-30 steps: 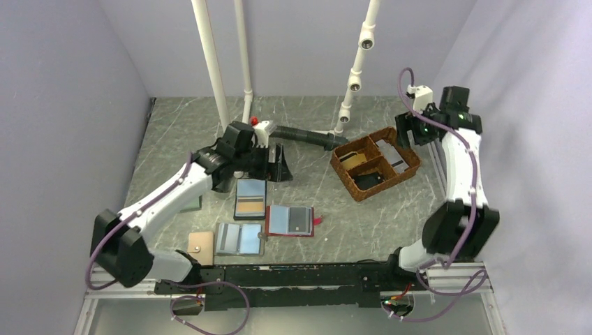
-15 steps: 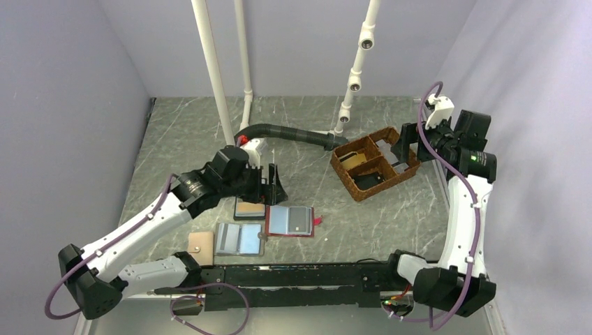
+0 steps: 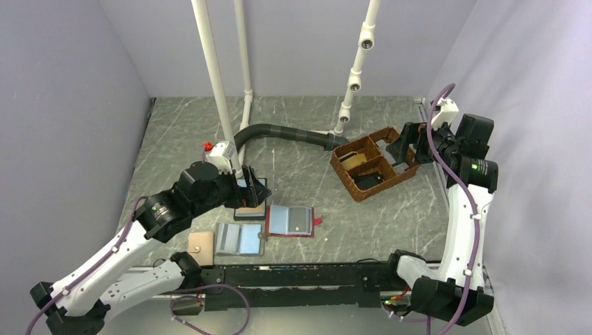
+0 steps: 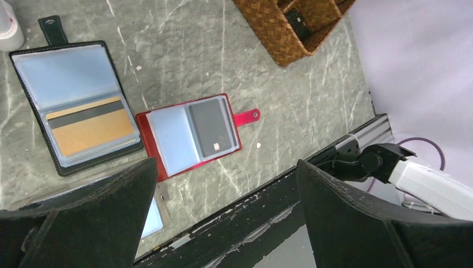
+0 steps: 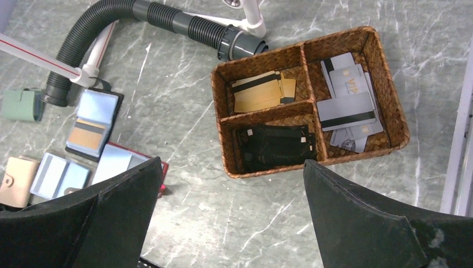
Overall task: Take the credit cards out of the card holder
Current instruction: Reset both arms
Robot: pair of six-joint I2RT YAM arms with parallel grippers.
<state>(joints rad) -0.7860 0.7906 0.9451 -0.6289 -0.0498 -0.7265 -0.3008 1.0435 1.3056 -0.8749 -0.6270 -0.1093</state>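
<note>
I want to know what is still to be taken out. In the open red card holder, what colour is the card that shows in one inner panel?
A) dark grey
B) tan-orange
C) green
A: the left wrist view shows the red card holder lying open, with a dark grey card in one inner panel.

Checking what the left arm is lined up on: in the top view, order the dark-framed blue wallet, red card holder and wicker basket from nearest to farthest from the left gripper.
From the left gripper:
1. Dark-framed blue wallet, partly under it.
2. Red card holder, to its right, nearer the bases.
3. Wicker basket, far to the right.
</note>
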